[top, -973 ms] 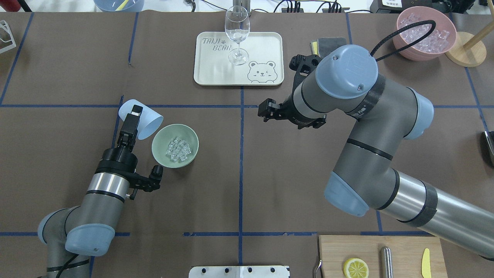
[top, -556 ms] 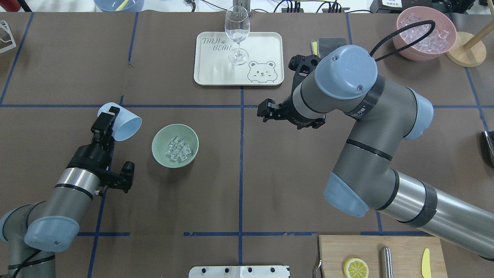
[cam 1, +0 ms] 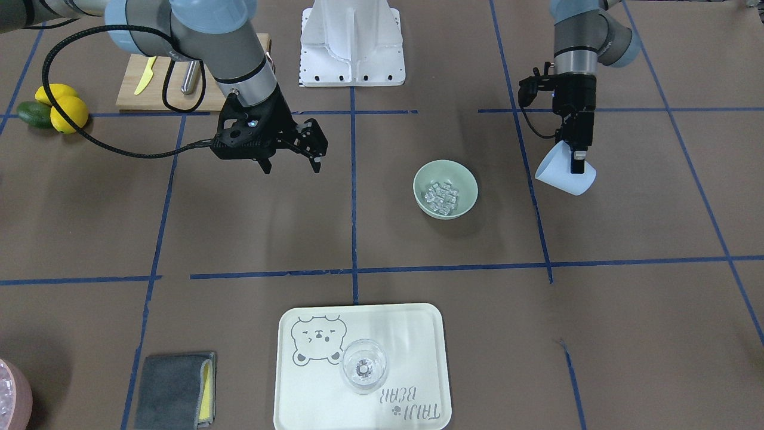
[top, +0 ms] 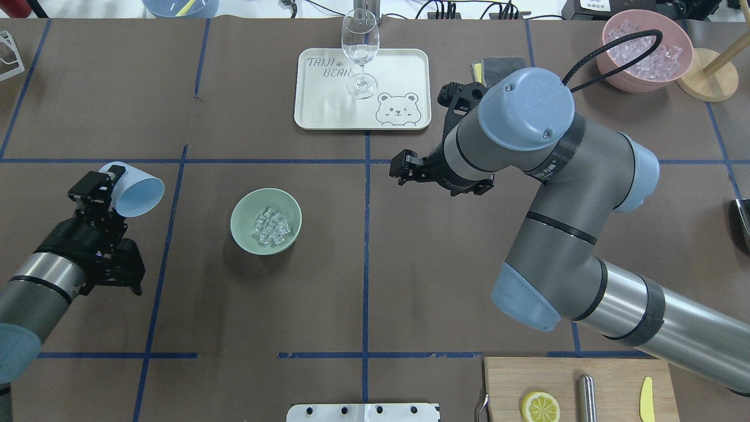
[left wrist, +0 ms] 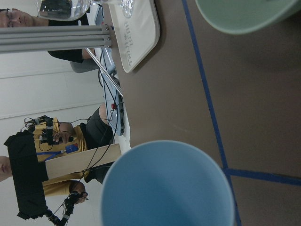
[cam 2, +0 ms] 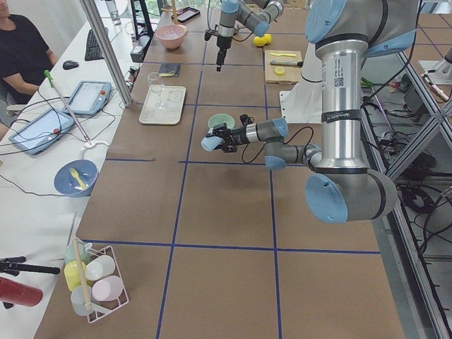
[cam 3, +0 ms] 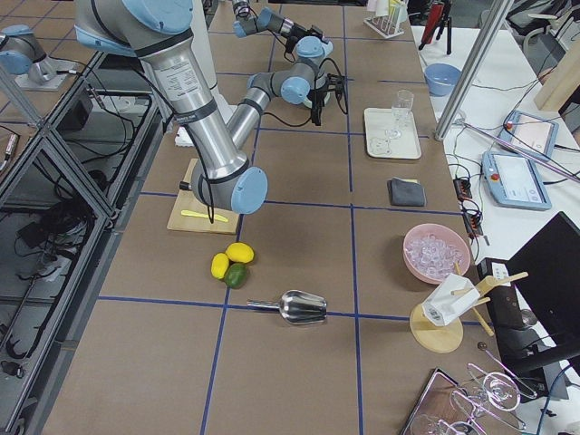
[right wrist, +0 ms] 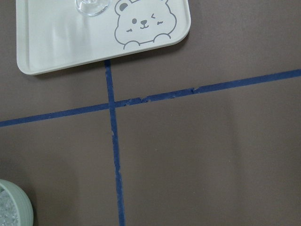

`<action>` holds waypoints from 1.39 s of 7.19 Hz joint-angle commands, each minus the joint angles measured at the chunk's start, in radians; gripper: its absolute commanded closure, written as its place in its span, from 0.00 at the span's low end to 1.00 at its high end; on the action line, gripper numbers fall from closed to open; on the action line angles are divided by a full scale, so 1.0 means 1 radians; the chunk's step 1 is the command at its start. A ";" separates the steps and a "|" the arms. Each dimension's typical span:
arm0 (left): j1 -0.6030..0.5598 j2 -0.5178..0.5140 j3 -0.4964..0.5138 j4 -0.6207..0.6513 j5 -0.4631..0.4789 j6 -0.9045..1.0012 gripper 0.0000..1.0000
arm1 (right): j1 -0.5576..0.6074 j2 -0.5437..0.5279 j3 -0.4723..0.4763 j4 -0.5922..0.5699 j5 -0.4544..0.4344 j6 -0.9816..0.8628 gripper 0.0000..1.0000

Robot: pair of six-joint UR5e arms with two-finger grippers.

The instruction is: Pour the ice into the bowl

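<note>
The pale green bowl (top: 240, 218) stands left of the table's centre and holds the ice (top: 270, 226), a small heap of clear cubes. It also shows in the front view (cam 1: 463, 177) with the ice (cam 1: 441, 197) inside. My left gripper (top: 109, 183) is shut on a light blue cup (top: 136, 193), held tilted on its side above the table, well to the left of the bowl. The left wrist view shows the cup's rim (left wrist: 169, 188) and the bowl's edge (left wrist: 240, 14). My right gripper (cam 1: 290, 168) is open and empty, above the table's centre.
A cream tray (top: 328, 111) with a wine glass (top: 360, 53) stands at the far middle. A pink container (top: 619, 81) of ice is at the far right. A cutting board (top: 609, 381) with lemon and knife is at the near right. A grey cloth (cam 1: 173, 388) lies near the tray.
My left arm has drawn back to the left, away from the bowl, with the tilted blue cup still in its gripper. The ice stays in the bowl. The right arm has not moved.
</note>
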State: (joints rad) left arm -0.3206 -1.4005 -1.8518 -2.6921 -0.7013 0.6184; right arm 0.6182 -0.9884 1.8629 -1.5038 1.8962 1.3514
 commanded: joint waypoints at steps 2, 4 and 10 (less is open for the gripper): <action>-0.032 0.141 0.040 -0.204 -0.064 -0.248 1.00 | 0.001 0.001 0.007 -0.006 0.000 0.000 0.00; -0.032 0.164 0.109 -0.294 -0.066 -0.485 1.00 | 0.006 0.002 0.007 -0.006 0.001 0.000 0.00; -0.029 0.169 0.227 -0.489 -0.150 -1.209 1.00 | 0.014 0.001 0.013 -0.009 0.003 -0.002 0.00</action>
State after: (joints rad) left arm -0.3508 -1.2319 -1.6260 -3.1794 -0.8418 -0.4343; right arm 0.6316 -0.9875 1.8754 -1.5124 1.8990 1.3501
